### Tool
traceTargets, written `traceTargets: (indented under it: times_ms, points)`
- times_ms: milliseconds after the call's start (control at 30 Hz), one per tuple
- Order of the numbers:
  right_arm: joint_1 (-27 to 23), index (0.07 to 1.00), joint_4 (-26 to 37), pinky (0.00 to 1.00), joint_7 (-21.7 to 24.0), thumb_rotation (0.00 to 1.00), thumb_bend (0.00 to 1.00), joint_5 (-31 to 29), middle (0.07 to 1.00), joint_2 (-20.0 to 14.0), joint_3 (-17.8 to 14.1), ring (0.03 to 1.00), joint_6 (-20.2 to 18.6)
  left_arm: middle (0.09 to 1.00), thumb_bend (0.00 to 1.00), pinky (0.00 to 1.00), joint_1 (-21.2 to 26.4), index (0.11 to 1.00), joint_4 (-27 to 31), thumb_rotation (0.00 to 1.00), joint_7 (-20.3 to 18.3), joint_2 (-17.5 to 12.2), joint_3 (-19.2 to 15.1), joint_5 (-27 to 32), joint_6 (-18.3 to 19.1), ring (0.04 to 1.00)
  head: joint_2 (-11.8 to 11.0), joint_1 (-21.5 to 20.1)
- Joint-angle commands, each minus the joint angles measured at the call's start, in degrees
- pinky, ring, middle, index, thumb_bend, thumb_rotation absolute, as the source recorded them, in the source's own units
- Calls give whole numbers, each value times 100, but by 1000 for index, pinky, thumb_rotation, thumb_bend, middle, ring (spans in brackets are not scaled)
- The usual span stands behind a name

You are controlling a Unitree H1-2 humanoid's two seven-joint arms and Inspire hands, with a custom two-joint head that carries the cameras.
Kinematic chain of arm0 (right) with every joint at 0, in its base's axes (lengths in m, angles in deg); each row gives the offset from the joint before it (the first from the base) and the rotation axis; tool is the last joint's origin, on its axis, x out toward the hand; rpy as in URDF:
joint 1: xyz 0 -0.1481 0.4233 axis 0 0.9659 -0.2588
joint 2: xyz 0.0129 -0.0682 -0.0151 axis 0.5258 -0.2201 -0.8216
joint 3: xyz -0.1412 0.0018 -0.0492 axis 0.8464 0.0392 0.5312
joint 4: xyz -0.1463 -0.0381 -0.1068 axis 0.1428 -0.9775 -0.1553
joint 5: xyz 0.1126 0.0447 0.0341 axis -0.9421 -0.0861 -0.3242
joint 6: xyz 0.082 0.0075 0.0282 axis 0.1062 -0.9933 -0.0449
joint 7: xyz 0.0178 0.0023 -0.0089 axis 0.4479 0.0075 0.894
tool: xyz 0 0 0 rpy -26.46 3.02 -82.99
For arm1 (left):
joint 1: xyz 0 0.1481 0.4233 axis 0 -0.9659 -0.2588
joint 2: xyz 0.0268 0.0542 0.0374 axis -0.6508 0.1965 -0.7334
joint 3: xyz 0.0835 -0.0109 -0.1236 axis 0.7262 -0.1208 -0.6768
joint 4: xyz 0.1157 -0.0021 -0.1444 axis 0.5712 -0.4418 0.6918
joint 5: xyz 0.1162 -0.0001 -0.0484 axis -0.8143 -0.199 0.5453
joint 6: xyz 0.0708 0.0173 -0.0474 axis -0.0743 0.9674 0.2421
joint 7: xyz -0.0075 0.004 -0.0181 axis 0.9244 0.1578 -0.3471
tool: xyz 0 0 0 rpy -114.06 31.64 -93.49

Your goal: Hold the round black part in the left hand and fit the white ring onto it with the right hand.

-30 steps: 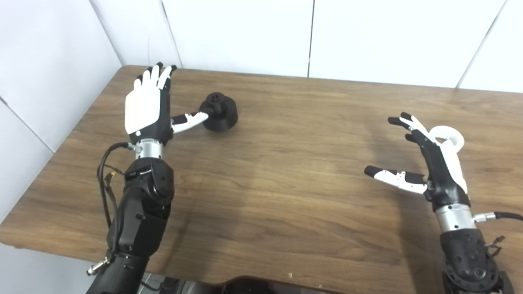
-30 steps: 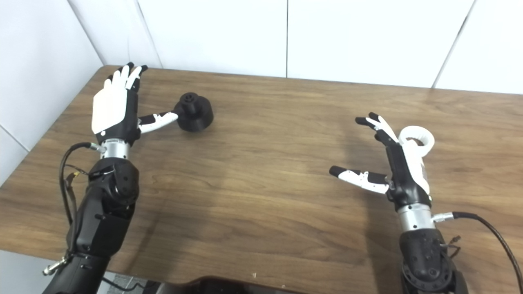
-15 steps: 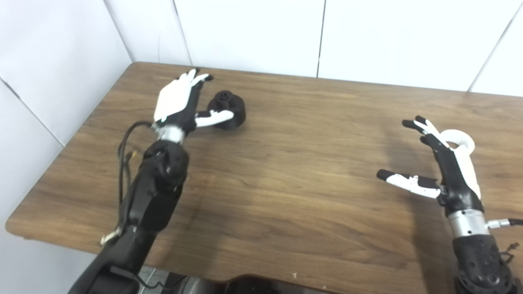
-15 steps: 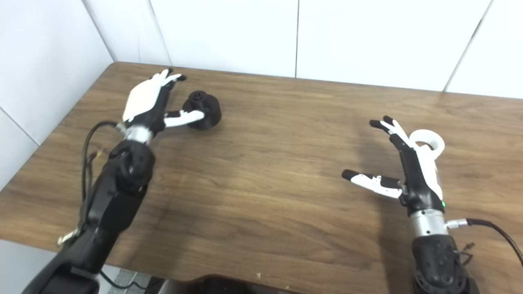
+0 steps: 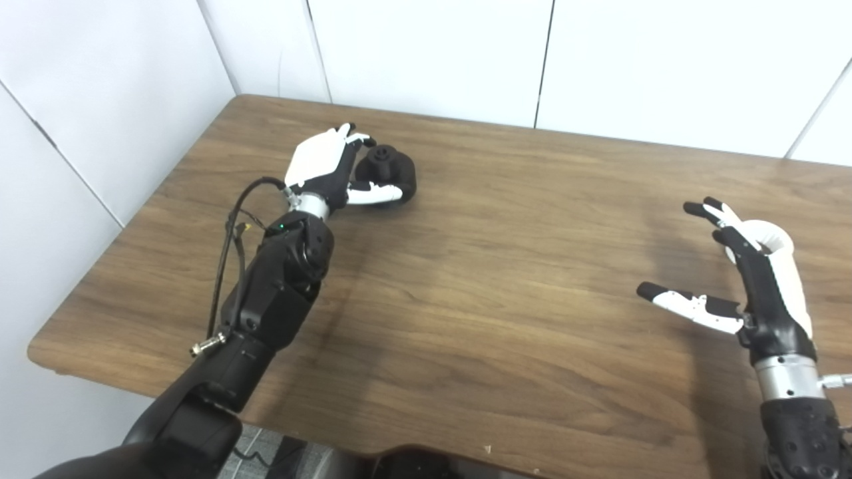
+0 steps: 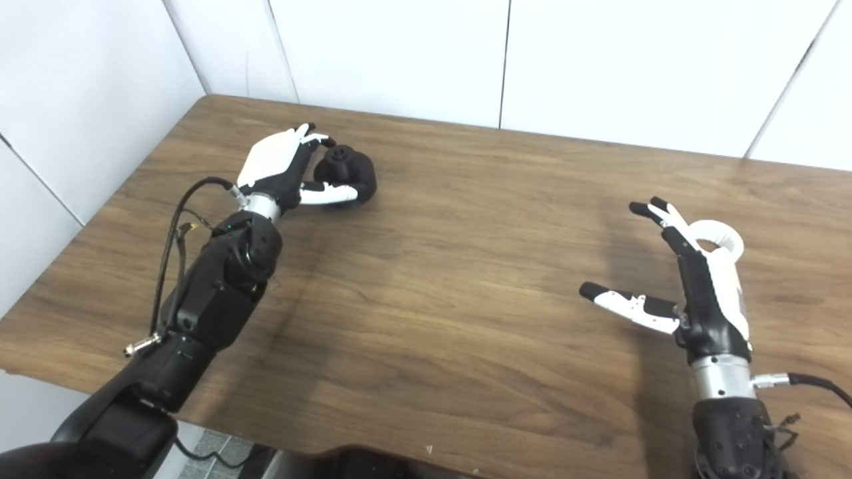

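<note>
The round black part (image 5: 401,179) stands on the wooden table (image 5: 492,279) at the far left, its knob pointing up. My left hand (image 5: 323,161) lies against its left side. The fingers reach to the part's back left, beside the knob, the thumb (image 5: 374,195) runs along the part's front, and the hand is still open around it. The part rests on the table. The white ring (image 6: 727,235) lies flat on the table at the right, partly hidden behind my right hand (image 6: 692,283). That hand hovers open with its fingers spread and touches nothing.
White wall panels (image 5: 426,53) close off the table's back and left sides. The left arm's cable (image 5: 229,239) loops out beside the forearm. The table's front edge (image 5: 373,446) runs along the bottom of the picture.
The camera has shifted, so the whole scene sits further right. My left hand has moved in from beside the black part and curved its fingers and thumb around it. The right hand has held its pose.
</note>
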Motion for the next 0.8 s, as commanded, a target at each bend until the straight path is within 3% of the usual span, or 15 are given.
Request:
traceTargets:
  times_ms: [0, 233, 767]
  points:
    - [-208, 835, 213, 890, -23, 348, 875, -38, 939, -51, -79, 941, 136, 1000, 1000, 1000, 346, 841, 81, 629, 219, -184, 3, -46, -106, 1000, 10, 10]
    - [-196, 833, 229, 887, 5, 333, 869, -92, 941, -70, -113, 941, 157, 1000, 1000, 1000, 385, 918, -124, 689, 267, -268, 195, -347, 79, 1000, 9, -3]
    - [-114, 834, 377, 903, 56, 349, 866, -83, 938, -150, -140, 946, 82, 1000, 1000, 1000, 412, 921, -448, 657, 455, -255, 314, -322, 149, 1000, 54, -71]
